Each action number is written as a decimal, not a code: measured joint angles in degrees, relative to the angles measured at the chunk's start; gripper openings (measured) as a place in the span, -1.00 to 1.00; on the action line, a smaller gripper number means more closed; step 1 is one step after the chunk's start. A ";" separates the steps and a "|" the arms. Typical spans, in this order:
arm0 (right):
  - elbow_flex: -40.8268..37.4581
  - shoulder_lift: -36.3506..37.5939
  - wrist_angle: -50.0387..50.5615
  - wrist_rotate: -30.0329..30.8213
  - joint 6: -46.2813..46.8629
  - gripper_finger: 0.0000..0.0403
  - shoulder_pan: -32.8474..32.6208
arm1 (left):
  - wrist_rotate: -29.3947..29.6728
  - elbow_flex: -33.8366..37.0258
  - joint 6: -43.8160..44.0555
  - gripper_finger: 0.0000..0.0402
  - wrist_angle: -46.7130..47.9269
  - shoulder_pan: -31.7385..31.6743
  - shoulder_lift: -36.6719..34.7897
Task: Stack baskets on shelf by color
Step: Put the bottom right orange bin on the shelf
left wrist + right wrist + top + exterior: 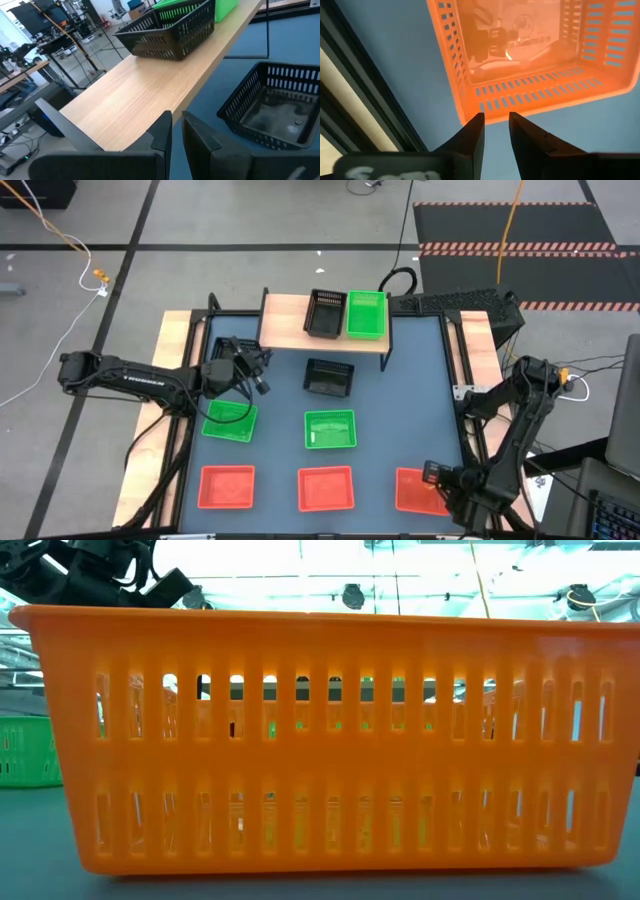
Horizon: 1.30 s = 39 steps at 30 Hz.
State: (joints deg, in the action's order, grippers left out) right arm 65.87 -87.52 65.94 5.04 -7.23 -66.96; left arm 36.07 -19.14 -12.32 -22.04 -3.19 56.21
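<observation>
The table (400, 380) carries a blue-grey mat bordered by wooden edges. At its far side stands the shelf (290, 330), a light wooden plank on thin black legs, bearing two baskets side by side — a black basket (325, 313) at the middle and a green basket (366, 314) touching it at the right end; the plank's left third is bare.

On the mat, a second black basket (328, 377) lies just in front of the shelf. Nearer the camera side, a green basket (230, 420) sits on the left and another green one (330, 429) at the centre. Along the near edge lie three red baskets in a row: left (226, 486), centre (326, 488) and right (418, 490). In the low view the centre red basket (330, 740) fills almost the whole picture.

The left arm reaches in from the left; its pincer (245, 367) hovers by the shelf's left end, above the mat — fingers (162, 132) drawn nearly together with a narrow gap, gripping nothing.

The right arm folds at the table's right edge; its pincer (495, 130) hangs just beside the rim of the right red basket, fingers (472, 132) slightly parted, holding nothing.
</observation>
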 joint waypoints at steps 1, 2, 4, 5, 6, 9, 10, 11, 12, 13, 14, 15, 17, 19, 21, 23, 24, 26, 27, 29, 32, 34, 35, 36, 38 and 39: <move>-0.04 -0.05 0.02 -1.00 -0.61 -0.59 0.27 | 0.00 0.00 -0.39 -0.77 -0.07 -0.06 0.00; -0.10 -0.13 -0.04 -1.94 -1.14 -0.59 0.61 | 0.01 0.00 -0.70 -0.77 -0.04 -0.12 0.00; -0.13 -0.18 -0.80 -3.03 -1.45 -0.59 1.23 | 0.00 0.00 -1.09 -0.77 -0.08 -0.25 0.00; 0.12 -0.18 -1.42 -3.93 -1.65 -0.59 1.53 | 0.01 0.00 -1.09 -0.77 -0.07 -0.38 0.00; 0.52 -0.16 -2.58 -5.11 -1.86 -0.59 1.85 | 0.00 0.00 -1.07 -0.77 -0.05 -0.54 0.00; 2.55 -0.16 -5.99 -7.78 -2.49 -0.59 2.76 | 0.02 0.00 -0.87 -0.77 -0.04 -0.82 0.00; 3.36 -0.16 -6.27 -8.07 -2.62 -0.59 2.86 | 0.02 0.00 -0.89 -0.77 -0.05 -0.93 0.02; 4.09 -0.11 -6.56 -8.15 -2.76 -0.59 2.95 | 0.02 0.00 -0.87 -0.77 -0.05 -0.95 0.02; 4.66 -0.07 -6.90 -8.20 -2.92 -0.59 3.00 | 0.02 0.00 -0.85 -0.77 -0.05 -0.95 0.02; 4.93 -0.05 -7.38 -8.20 -2.94 -0.59 3.00 | 0.02 0.00 -0.85 -0.77 -0.05 -0.95 0.02; 4.95 -0.03 -7.64 -8.26 -2.94 -0.59 2.92 | 0.02 0.00 -0.85 -0.77 -0.06 -0.95 0.02; 4.76 -0.03 -7.97 -8.80 -2.88 -0.59 2.66 | 0.02 0.00 -0.77 -0.77 -0.05 -0.95 0.02; 3.49 -0.03 -9.22 -10.44 -2.31 -0.59 2.50 | 0.02 -0.02 -0.57 -0.77 0.00 -0.95 0.02; 1.70 -0.03 -11.34 -10.99 -2.12 -0.59 2.50 | 0.02 -0.02 -0.59 -0.77 -0.01 -0.95 0.04; -0.02 -0.05 -13.34 -11.05 -1.27 -0.59 2.52 | 0.02 -0.04 -0.57 -0.77 -0.04 -0.95 0.04; -1.71 -0.05 -15.62 -11.77 -0.98 -0.59 2.52 | 0.02 -0.04 -0.57 -0.77 -0.02 -0.95 0.04; -2.43 -0.05 -16.53 -12.63 -0.90 -0.59 2.58 | 0.02 -0.04 -0.57 -0.77 0.00 -0.95 0.04; -3.48 -0.05 -17.88 -14.25 -0.52 -0.59 2.71 | 0.01 -0.04 -0.54 -0.77 0.04 -0.95 0.04; -3.86 -0.05 -18.48 -14.83 -0.35 -0.59 2.84 | 0.02 -0.04 -0.54 -0.77 0.04 -0.95 0.04; -4.14 -0.05 -19.22 -15.33 0.28 -0.59 2.91 | 0.02 -0.04 -0.55 -0.77 0.02 -0.95 0.04; -4.18 -0.05 -21.64 -16.70 0.73 -0.59 2.89 | 0.02 -0.04 -0.61 -0.77 0.02 -0.95 0.04; -4.20 -0.10 -22.69 -17.31 2.56 -0.59 2.74 | 0.02 -0.04 -0.62 -0.77 0.03 -0.95 0.04; -4.07 -0.13 -22.70 -17.70 3.38 -0.59 2.69 | 0.02 -0.04 -0.63 -0.77 0.02 -0.95 0.04; -3.76 -0.19 -22.76 -18.37 3.55 -0.59 2.69 | 0.02 -0.04 -0.63 -0.77 0.02 -0.95 0.04; -3.61 -0.18 -23.72 -18.82 3.54 -0.59 2.69 | 0.02 -0.04 -0.65 -0.77 0.00 -0.95 0.04; -3.59 -0.16 -24.17 -18.80 3.28 -0.59 2.67 | 0.02 -0.04 -0.65 -0.77 0.01 -0.95 0.04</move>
State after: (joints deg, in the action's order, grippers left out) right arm 62.28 -87.68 41.77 -13.76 -3.96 -64.29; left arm 36.10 -19.18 -12.97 -22.04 -4.14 56.25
